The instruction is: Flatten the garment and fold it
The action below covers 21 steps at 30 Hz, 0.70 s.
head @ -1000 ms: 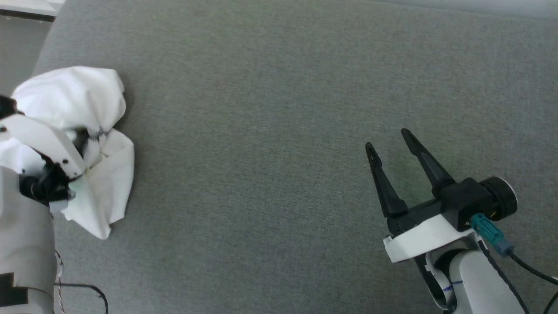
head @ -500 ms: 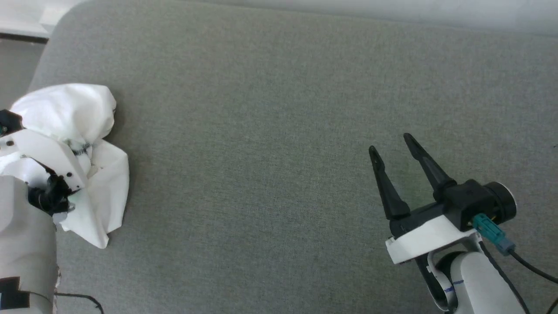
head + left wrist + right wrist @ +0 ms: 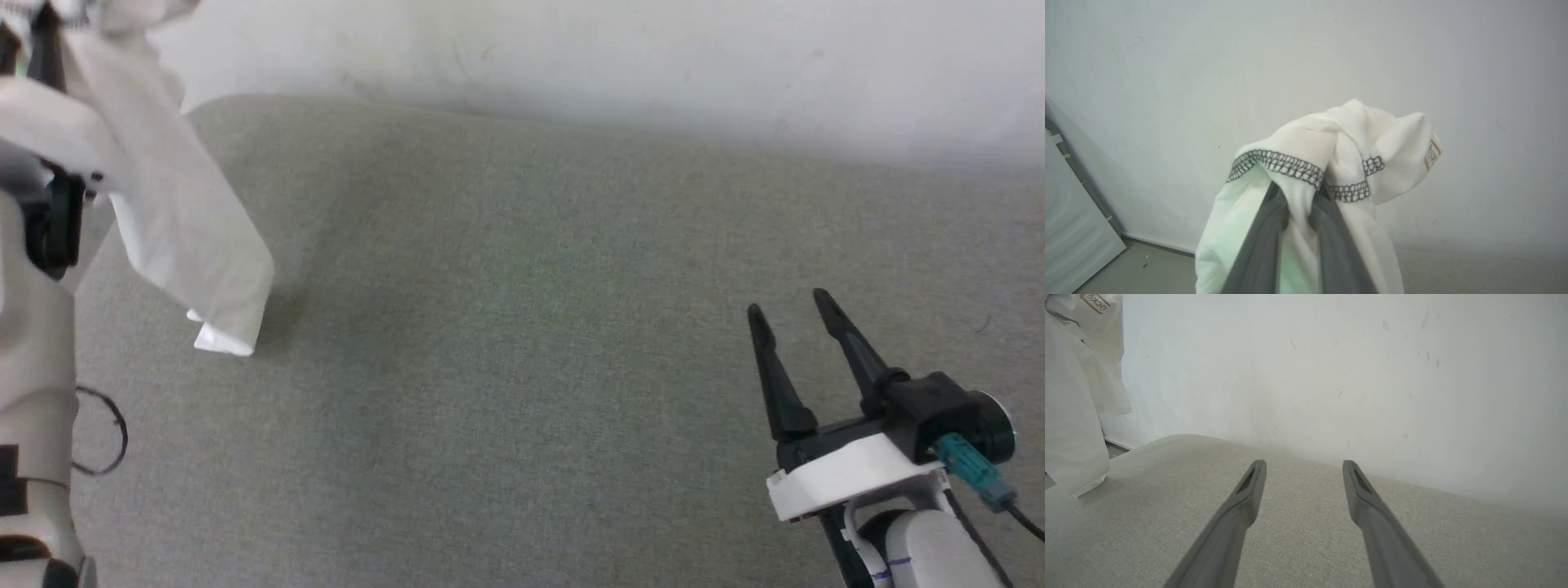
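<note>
White wall (image 3: pixel 571 49) behind a grey fabric-covered table (image 3: pixel 522 367). Far left, the left tool (image 3: pixel 1300 200) is clamped on the garment (image 3: pixel 188 212), fingertips buried in bunched fabric. The garment hangs raised, its top cut off by the frame edge. Can't tell if its lowest corner touches the table. Label (image 3: pixel 1431 154) sits edge-on, print hard to read. Right, the right tool (image 3: pixel 788 306) has jaws spread, empty.

A desk (image 3: pixel 522 367) covered in grey woven fabric spans the lower part of the head view, its far corner rounded at the upper left. Behind it rises a plain white wall (image 3: pixel 571 57) with faint scuffs, softly and evenly lit. At the left wrist view's lower left, a pale grey panel (image 3: pixel 1069 228) stands beside grey floor (image 3: pixel 1147 273).
</note>
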### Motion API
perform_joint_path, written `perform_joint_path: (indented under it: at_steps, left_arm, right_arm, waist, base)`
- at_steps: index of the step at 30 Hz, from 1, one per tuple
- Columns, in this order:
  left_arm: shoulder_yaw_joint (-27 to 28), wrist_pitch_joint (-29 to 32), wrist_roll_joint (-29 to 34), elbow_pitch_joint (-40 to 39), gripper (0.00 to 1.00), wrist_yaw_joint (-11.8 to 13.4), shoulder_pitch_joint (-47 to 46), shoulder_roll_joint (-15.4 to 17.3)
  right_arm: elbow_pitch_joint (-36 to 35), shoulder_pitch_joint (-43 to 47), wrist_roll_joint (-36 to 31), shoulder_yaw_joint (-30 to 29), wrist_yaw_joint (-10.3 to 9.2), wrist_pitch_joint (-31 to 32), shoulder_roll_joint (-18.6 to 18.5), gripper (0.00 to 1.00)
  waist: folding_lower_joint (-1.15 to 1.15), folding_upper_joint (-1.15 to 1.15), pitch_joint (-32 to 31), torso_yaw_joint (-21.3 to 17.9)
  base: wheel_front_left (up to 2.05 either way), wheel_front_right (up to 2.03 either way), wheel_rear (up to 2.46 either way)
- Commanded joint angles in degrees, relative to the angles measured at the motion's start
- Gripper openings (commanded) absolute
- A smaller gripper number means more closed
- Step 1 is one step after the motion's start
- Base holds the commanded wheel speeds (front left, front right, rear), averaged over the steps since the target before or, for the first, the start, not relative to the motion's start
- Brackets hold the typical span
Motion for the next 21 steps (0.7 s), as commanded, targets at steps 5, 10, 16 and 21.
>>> perform_joint_path:
  at_steps: [5,10,16,21]
  left_arm:
    - [-2.92,-4.2,1.01,-7.61,0.0,-0.9,-1.46,-3.49]
    - [-6.79,-3.73,0.04,-16.52,0.0,-1.86,0.74,-8.79]
    - [-12.42,-0.05,-2.63,-27.97,0.0,-2.77,6.35,-15.12]
    - [-14.21,3.03,-4.84,-32.32,0.0,-1.92,14.62,-17.13]
  right_arm:
    - [-2.11,1.55,1.02,-2.49,-0.1,0.46,0.11,1.0]
    - [-3.63,2.45,1.67,-3.63,-0.1,1.08,0.11,1.0]
    - [-4.59,3.63,2.43,-4.42,-0.1,1.71,0.11,1.0]
    - [-5.0,4.22,2.78,-4.77,-0.1,1.94,0.11,1.0]
  waist:
    - [0.01,0.0,-2.71,-4.54]
    - [0.01,0.0,-3.58,-9.3]
    - [0.01,0.0,-3.97,-14.97]
    - [0.01,0.0,-3.09,-18.86]
  base:
    - [0.0,0.0,0.0]
    - [0.0,0.0,0.0]
    - [0.0,0.0,0.0]
    - [0.0,0.0,0.0]
